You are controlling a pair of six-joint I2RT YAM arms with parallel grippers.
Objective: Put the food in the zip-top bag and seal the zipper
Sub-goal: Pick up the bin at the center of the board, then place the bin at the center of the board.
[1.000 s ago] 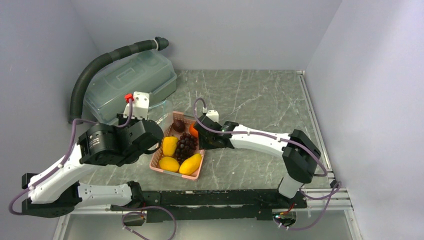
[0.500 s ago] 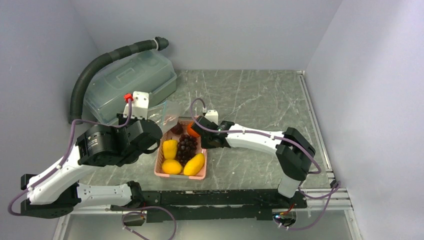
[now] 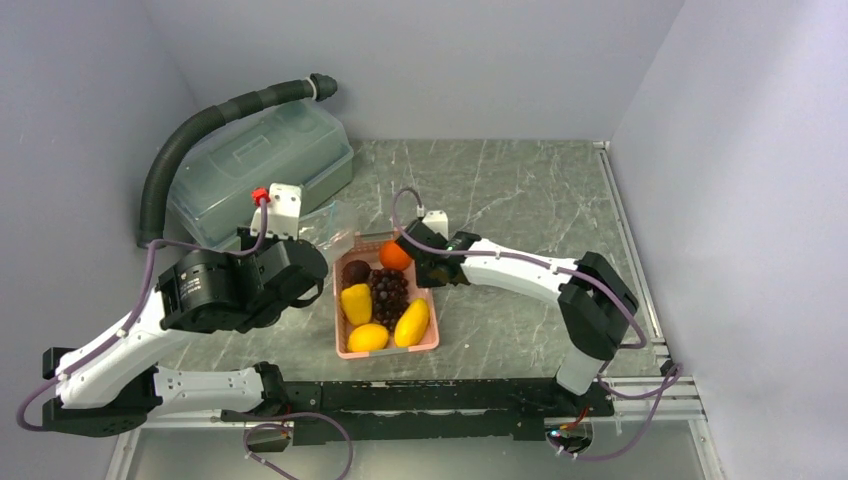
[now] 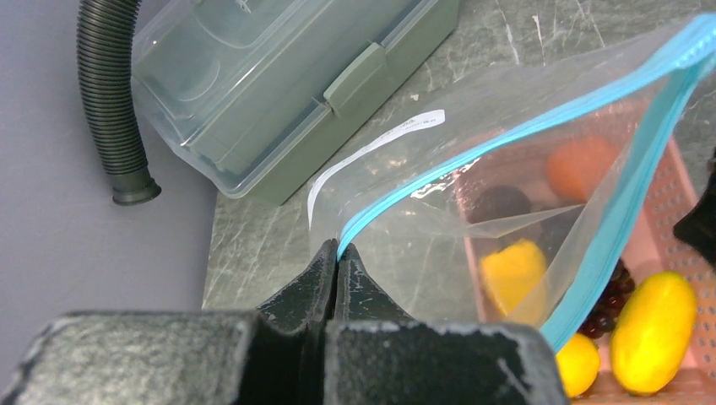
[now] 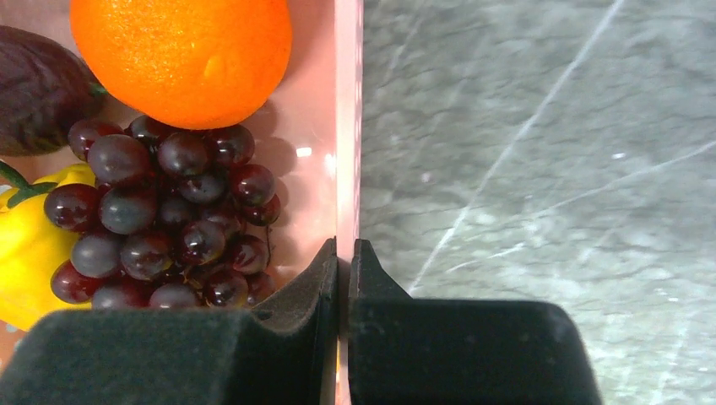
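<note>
Food [image 3: 388, 292] all sits in the pink basket [image 5: 347, 126], none bagged, zipper [image 4: 549, 119] unsealed, while the left tool [image 4: 338, 253] pinches a mouth corner of the zip-top bag [image 4: 405, 211] and the right tool [image 5: 344, 249] clamps the basket's wall.

grey marble table [image 3: 520, 195]: pink basket [image 3: 388, 351], green-grey lidded box [image 3: 260, 160] resting on it

left tool [image 4: 338, 251]: pinched tight on the zip-top bag [image 4: 439, 198] corner
right tool [image 5: 344, 253]: clamped onto basket [image 5: 347, 126] wall, forearm reaching left
</note>
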